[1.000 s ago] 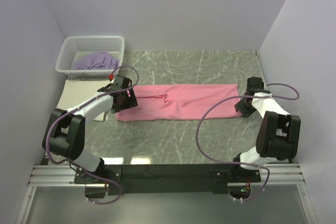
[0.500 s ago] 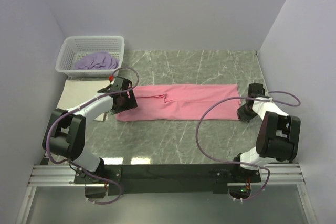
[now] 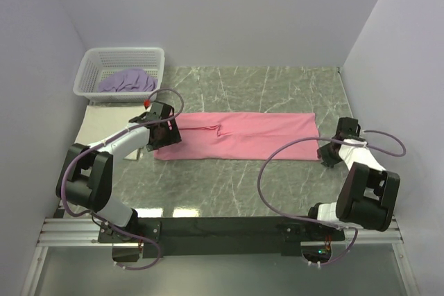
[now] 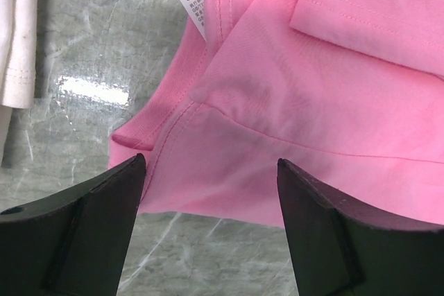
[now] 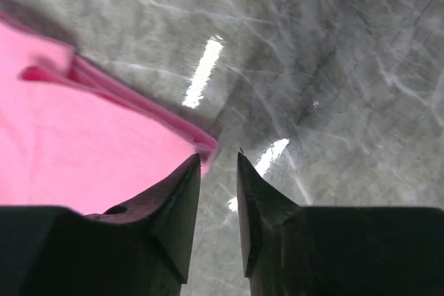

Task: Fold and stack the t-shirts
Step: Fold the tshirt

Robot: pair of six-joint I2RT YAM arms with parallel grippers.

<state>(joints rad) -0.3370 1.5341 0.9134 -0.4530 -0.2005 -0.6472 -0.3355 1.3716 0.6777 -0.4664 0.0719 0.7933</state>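
My left gripper (image 4: 209,164) hangs over the left end of the pink cotton t-shirt (image 3: 236,135), jaws spread wide and holding nothing. They straddle the near-left corner of the cloth, with the small white neck label (image 4: 194,1) just beyond them. My right gripper (image 5: 218,161) is low over the grey marbled table (image 3: 277,88), just off the shirt's near-right corner. Its fingers are almost together, with only a narrow slit between them and bare stone showing through. It holds nothing.

The pink shirt lies flat across the middle of the table as a long band. Its long axis runs left to right, from one gripper to the other. For the right gripper the cloth lies to the left and slightly farther away. The corner is close beside the fingertips but not between them.

I judge the next fold brings one end over the other along that axis. The left gripper is better placed, being already above the fabric. The right would have to spread and shift left onto the corner first.

A cream t-shirt (image 3: 94,126) lies folded at the left edge, and a crumpled lavender t-shirt (image 3: 126,80) sits in the white plastic lattice basket (image 3: 87,77) at the far left.
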